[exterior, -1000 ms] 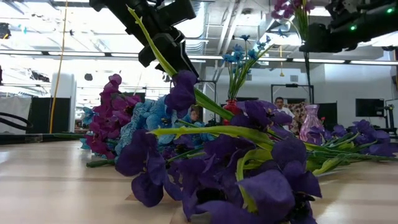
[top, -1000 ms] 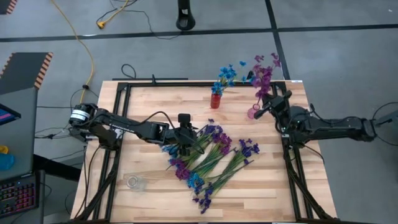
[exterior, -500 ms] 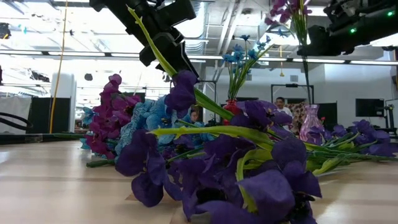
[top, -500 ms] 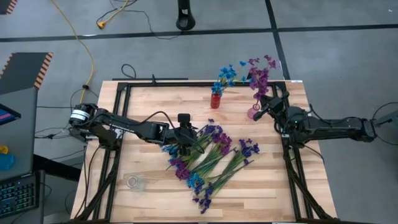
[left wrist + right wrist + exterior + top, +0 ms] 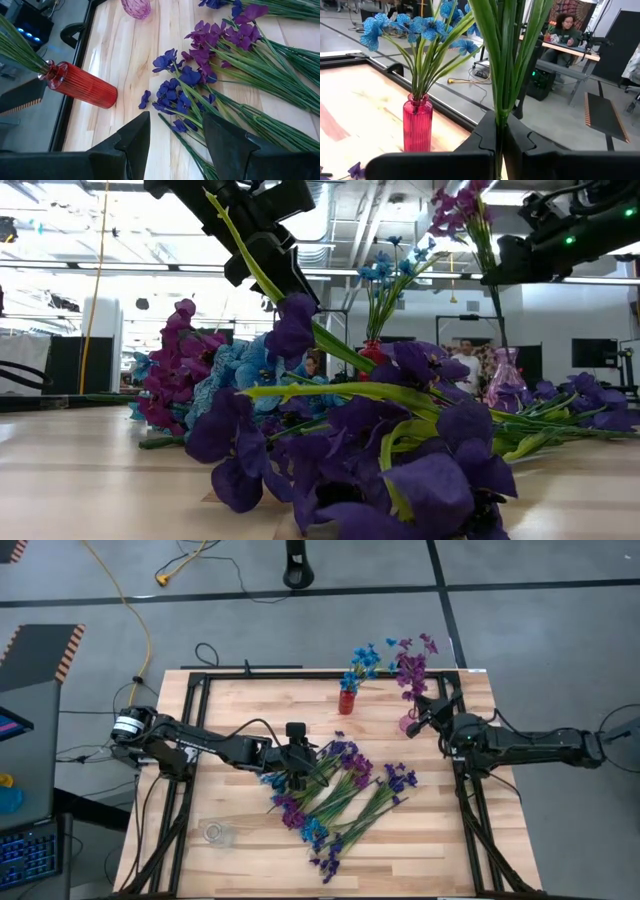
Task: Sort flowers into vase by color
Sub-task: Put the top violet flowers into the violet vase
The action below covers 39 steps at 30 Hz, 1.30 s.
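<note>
A pile of flowers [image 5: 340, 795] with blue, magenta and violet blossoms lies on its side mid-table. My left gripper [image 5: 296, 780] hovers open above the pile's left end, its fingers [image 5: 132, 142] on either side of a loose stem without touching it. My right gripper [image 5: 422, 716] is shut on a magenta flower [image 5: 412, 665] above the pink vase [image 5: 405, 724] at the far right. A red vase [image 5: 347, 702] stands at the far edge with the stems of the blue flowers [image 5: 365, 660] stuck into it. My right gripper pinches the magenta flower's green stem and leaves [image 5: 499, 117] between its two fingers, well below the blossoms. The fingers come level from the table's right side and lie across the stem. The flower stands nearly upright; its lower end [image 5: 498, 330] reaches the pink vase's mouth, in or over I cannot tell.
A clear glass vase [image 5: 218, 833] stands near the front left corner. Black frame rails [image 5: 190, 750] run along the table's sides. A person [image 5: 565, 25] sits at a desk in the room beyond the table.
My right gripper has tipped and sunk a little with the magenta flower. The blossoms have swung toward the table's left, the stem stands more upright, and its lower end has come down toward the pink vase.
</note>
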Available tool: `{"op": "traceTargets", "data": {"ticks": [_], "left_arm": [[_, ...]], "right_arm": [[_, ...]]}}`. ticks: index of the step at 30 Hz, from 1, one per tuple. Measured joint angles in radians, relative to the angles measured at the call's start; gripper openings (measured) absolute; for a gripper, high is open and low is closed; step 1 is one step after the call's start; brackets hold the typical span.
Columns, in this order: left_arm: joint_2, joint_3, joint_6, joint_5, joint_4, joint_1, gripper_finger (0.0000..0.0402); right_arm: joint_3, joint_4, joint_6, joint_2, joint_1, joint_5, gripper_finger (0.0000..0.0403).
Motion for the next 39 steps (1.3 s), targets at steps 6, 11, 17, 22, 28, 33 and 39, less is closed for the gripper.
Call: {"op": "traceTargets", "data": {"ticks": [6,11,17,22,28,33,39], "left_arm": [[0.000,0.000,0.000,0.000,0.000,0.000,0.0170],[0.000,0.000,0.000,0.000,0.000,0.000,0.0170],[0.000,0.000,0.000,0.000,0.000,0.000,0.0170],[0.000,0.000,0.000,0.000,0.000,0.000,0.0170],[0.000,0.000,0.000,0.000,0.000,0.000,0.0170],[0.000,0.000,0.000,0.000,0.000,0.000,0.0170],[0.000,0.000,0.000,0.000,0.000,0.000,0.0170]], "right_arm": [[0.000,0.000,0.000,0.000,0.000,0.001,0.0047],[0.000,0.000,-0.003,0.000,0.000,0.001,0.0056],[0.000,0.004,-0.003,0.000,0.000,0.002,0.0058],[0.000,0.004,-0.004,0.000,0.000,0.003,0.0058],[0.001,0.004,-0.030,0.000,0.000,0.003,0.0065],[0.001,0.004,-0.030,0.000,0.000,0.003,0.0097],[0.001,-0.024,-0.030,0.000,0.000,0.003,0.0154]]}}
